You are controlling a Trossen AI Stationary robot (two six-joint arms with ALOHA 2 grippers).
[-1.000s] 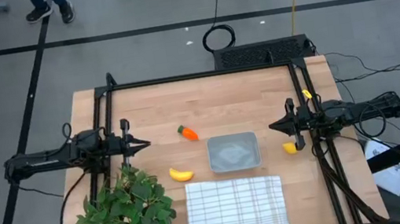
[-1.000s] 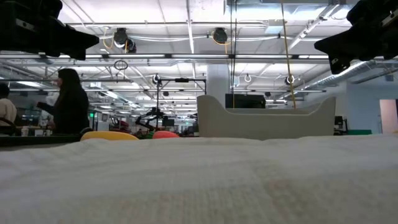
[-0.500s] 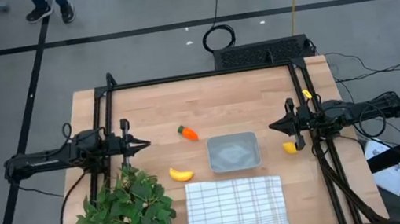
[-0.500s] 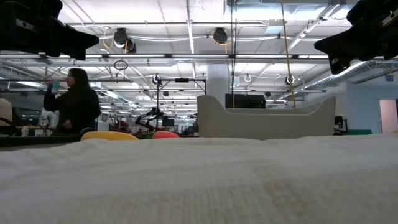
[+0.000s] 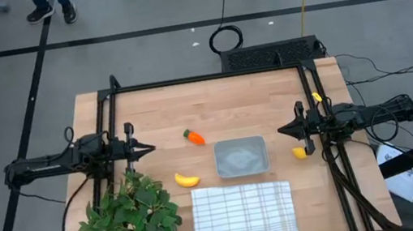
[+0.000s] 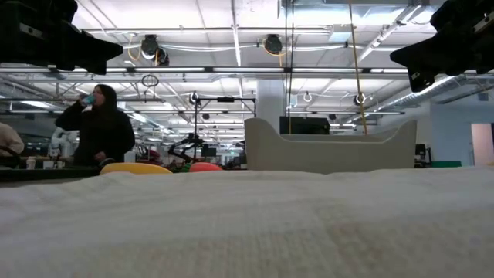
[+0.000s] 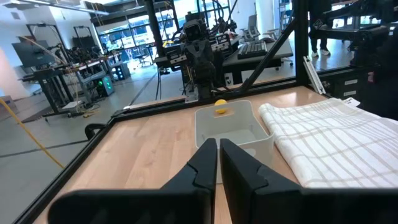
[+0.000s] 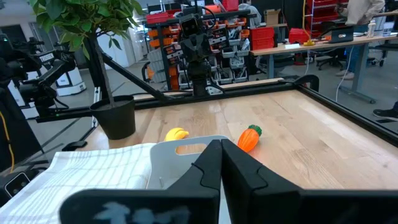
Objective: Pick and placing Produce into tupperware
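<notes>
An orange carrot [image 5: 193,137] with a green top lies on the wooden table, left of centre. Nearer the front lies a yellow banana [image 5: 187,180]. The translucent tupperware [image 5: 241,158] stands at the middle, with nothing in it. A small yellow lemon [image 5: 300,151] lies just right of it, below my right gripper. My left gripper [image 5: 150,148] is shut and points level over the table's left side, holding nothing. My right gripper [image 5: 281,130] is shut too, level over the right side, facing the left one. From its wrist view I see the carrot [image 8: 249,138] and banana [image 8: 176,134] past the tupperware's rim [image 8: 180,149].
A white checked cloth [image 5: 244,216] lies folded at the table's front edge, just before the tupperware. A leafy green plant [image 5: 131,217] in a dark pot [image 8: 115,118] stands at the front left. A black frame [image 5: 209,77] runs around the table. A person [image 6: 104,127] stands in the room behind.
Both arms and all the things on the table have kept still. Only the person in the room behind has walked a little across the low view.
</notes>
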